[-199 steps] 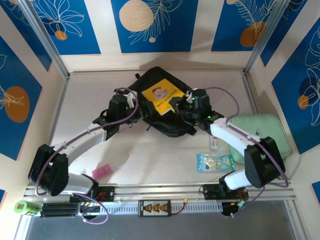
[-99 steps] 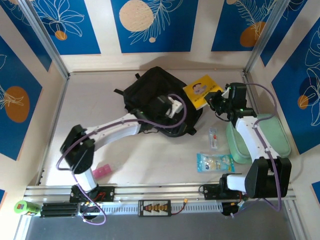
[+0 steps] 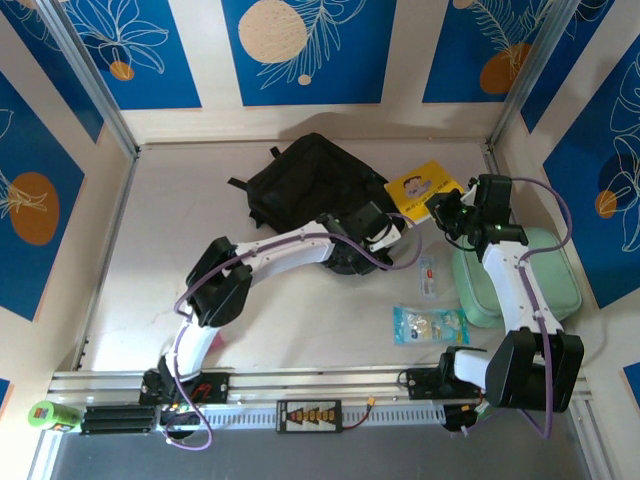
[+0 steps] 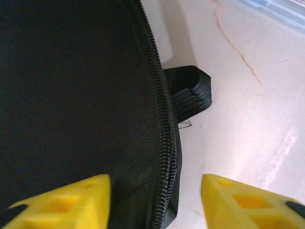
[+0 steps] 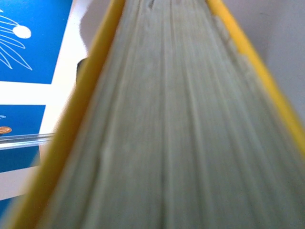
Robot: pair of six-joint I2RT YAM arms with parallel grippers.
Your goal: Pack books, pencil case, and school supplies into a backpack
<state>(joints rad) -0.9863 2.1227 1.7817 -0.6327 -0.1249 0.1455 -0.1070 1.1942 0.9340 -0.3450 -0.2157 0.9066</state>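
1. White links and black joint housings on the left arm and right arm, based at the aluminium rail.
2. Purple cables looped alongside both, from the rail outward.
3. Yellow fingertips with square moulded pockets, farthest from the rail.

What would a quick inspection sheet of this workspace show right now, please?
Surface: pale table, hairline crack by the backpack.
Job's things: black backpack at the back; yellow book to its right; mint-green case at the right edge; clear packet near the front.
Clutter: green object on the front rail.
Grippers: left gripper open, astride the backpack's zip edge; right gripper shut on the yellow book.
Cables: purple cables along both arms.
Surroundings: blue leaf-print wall panels.
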